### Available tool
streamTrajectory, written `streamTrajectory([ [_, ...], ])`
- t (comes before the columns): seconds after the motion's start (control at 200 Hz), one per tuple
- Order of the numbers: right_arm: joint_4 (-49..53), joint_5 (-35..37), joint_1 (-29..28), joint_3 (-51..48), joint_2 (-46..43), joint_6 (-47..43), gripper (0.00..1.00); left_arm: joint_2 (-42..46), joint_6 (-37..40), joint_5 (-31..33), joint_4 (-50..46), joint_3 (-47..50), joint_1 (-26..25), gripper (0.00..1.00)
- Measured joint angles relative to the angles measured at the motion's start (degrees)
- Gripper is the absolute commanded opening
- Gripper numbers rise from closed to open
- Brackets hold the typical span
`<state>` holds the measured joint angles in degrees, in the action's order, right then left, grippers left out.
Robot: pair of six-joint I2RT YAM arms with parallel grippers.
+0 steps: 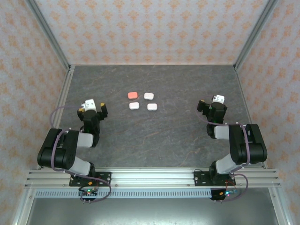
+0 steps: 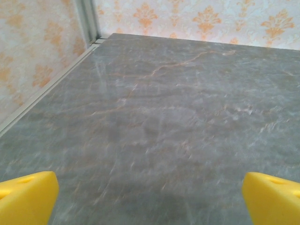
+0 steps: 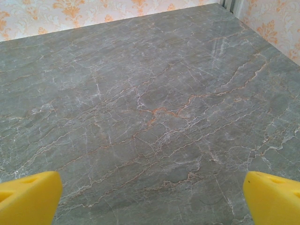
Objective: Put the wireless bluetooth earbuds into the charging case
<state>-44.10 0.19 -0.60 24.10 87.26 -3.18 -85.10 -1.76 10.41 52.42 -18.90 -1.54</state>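
Four small rounded charging cases lie in a cluster at the middle of the table: a salmon-pink case [image 1: 133, 94] at the far left, a white case [image 1: 148, 95] beside it, and two more white cases [image 1: 134, 106] [image 1: 151, 107] just nearer. The earbuds are out of view. My left gripper [image 1: 96, 110] [image 2: 151, 199] hovers left of the cluster, well apart from it, open, with only bare table between its yellow fingertips [image 2: 28, 197]. My right gripper [image 1: 211, 107] [image 3: 151, 197] hangs to the right of the cluster, also open and holding nothing, yellow fingertips [image 3: 274, 197] wide apart.
The grey marbled tabletop [image 1: 154, 140] is enclosed by patterned walls with metal corner posts [image 1: 49, 35] [image 1: 255, 33]. An aluminium rail [image 1: 150, 178] carrying both arm bases runs along the near edge.
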Motion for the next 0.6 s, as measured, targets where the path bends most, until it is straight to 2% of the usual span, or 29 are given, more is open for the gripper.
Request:
streamTrajectory([
  [0.13,0.0,0.0,-0.2,0.0,0.0,0.0,0.99,-0.4,0.6,-2.2,-3.9,-5.5,-1.1,1.0],
  [0.601,0.0,0.0,-0.4,0.0,0.0,0.0,0.99,-0.5,0.8,-2.8,-9.4,-5.4,-1.2,1.0],
])
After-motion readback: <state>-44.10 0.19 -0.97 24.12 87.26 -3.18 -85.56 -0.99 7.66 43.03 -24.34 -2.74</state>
